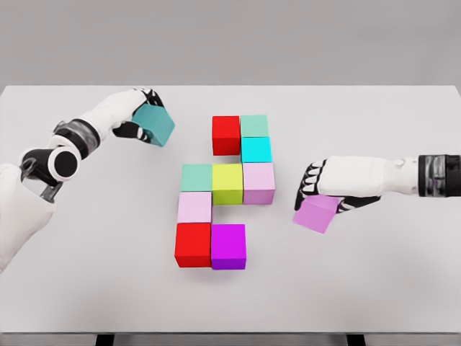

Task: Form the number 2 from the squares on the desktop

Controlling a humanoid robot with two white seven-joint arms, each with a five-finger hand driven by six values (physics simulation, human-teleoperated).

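The left hand (137,115) is closed around a teal cube (153,124), with its fingers wrapped over the cube's far and left faces. The cube is tilted and sits at the far left of the counter (374,288), well apart from the block group. The left arm enters from the lower left edge and bends at a black-and-white joint.

The right hand (328,189) grips a violet cube (316,213) from above, dark fingertips pressing its far edge. This cube is tilted too and lies at mid-right, near but apart from the group. Whether either held cube touches the counter cannot be determined. The right arm enters from the right edge, level with the hand.

Between the hands, nine cubes lie flat on the white counter, touching one another:
- Far row: a red cube (225,135) with a green cube (254,125) on its right.
- Next: a cyan cube (256,149) directly nearer than the green one.
- Middle row, left to right: a sea-green cube (196,177), a yellow-green cube (227,183), a pale lilac cube (258,182).
- Next: a light pink cube (194,207) below the sea-green one.
- Near row: a second red cube (192,244) with a magenta cube (228,246) on its right.
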